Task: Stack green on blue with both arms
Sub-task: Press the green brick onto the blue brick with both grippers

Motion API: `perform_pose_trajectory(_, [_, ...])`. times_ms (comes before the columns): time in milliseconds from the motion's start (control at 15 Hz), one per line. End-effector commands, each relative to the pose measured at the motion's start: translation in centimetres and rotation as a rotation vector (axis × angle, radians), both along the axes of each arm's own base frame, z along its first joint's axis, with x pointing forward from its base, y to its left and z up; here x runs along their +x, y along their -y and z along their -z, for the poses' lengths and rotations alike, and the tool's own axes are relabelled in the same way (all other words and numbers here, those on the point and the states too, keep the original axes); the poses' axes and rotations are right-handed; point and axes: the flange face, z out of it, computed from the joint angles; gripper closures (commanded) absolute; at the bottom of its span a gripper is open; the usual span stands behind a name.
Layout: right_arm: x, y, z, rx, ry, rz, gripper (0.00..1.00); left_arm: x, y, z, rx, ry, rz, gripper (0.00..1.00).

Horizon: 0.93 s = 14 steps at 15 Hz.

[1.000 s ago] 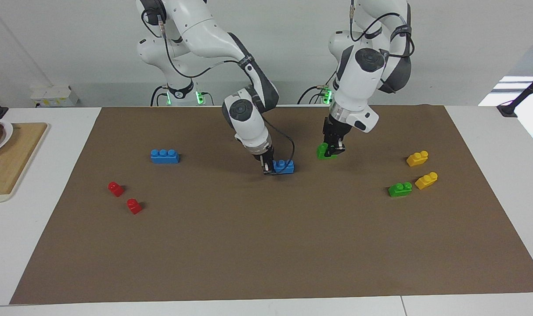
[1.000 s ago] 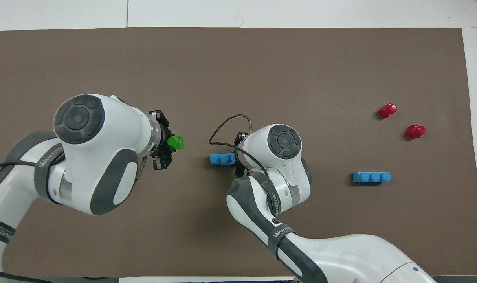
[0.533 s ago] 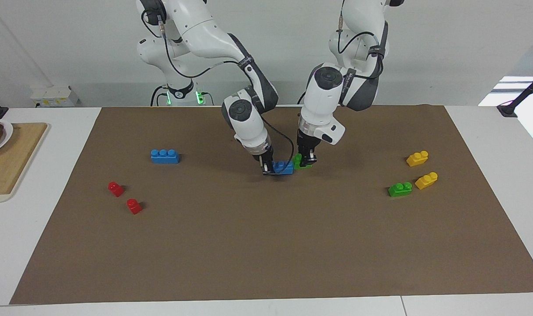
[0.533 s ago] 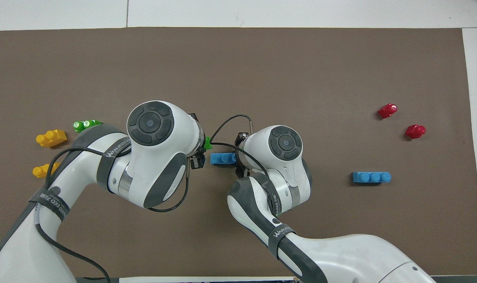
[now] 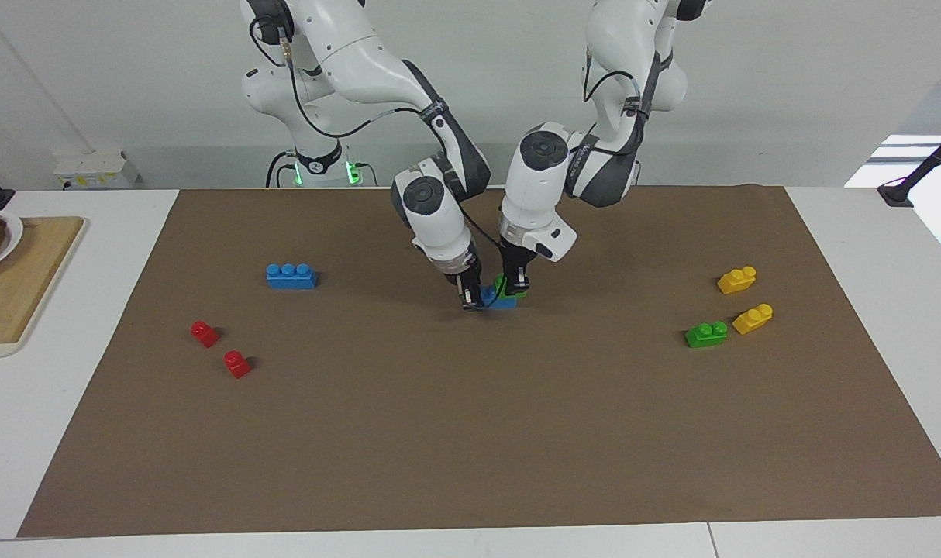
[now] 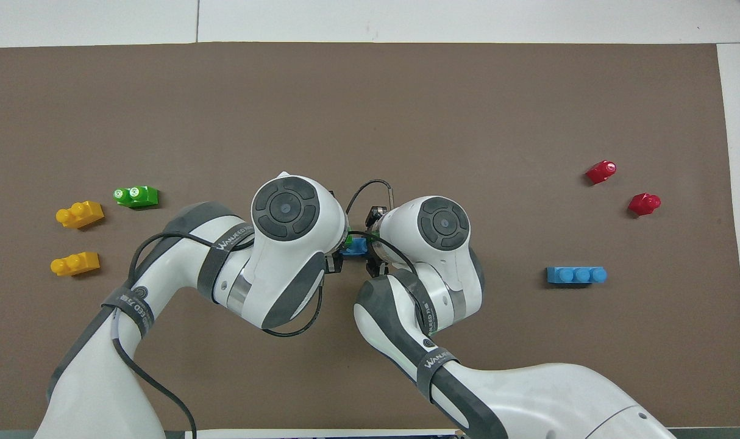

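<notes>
Facing view alone shows green brick [image 5: 511,286] held above blue brick [image 5: 500,300].

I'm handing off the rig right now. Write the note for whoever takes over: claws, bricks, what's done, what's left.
Left claw: shut on the green brick, holding it above the blue brick mid-mat.
Right claw: shut on that blue brick, steadying it on the mat.
Done: both bricks gripped and brought close together.
Left: cannot tell whether green is seated; press it down, then release both.
Spare green brick and spare blue brick lie untouched.
</notes>
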Motion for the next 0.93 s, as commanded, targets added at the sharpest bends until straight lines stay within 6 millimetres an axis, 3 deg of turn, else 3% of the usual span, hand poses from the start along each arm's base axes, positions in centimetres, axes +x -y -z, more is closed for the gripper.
perform_pose_trajectory(0, [-0.17,0.27,0.06,-0.013,0.018,0.019,1.00,-0.13,0.74,1.19,0.019,0.009,0.006,1.00])
perform_pose_trajectory(867, [-0.06,0.43,0.06,-0.013,0.019,0.021,1.00,-1.09,1.31,1.74,0.028,-0.002,0.036,1.00])
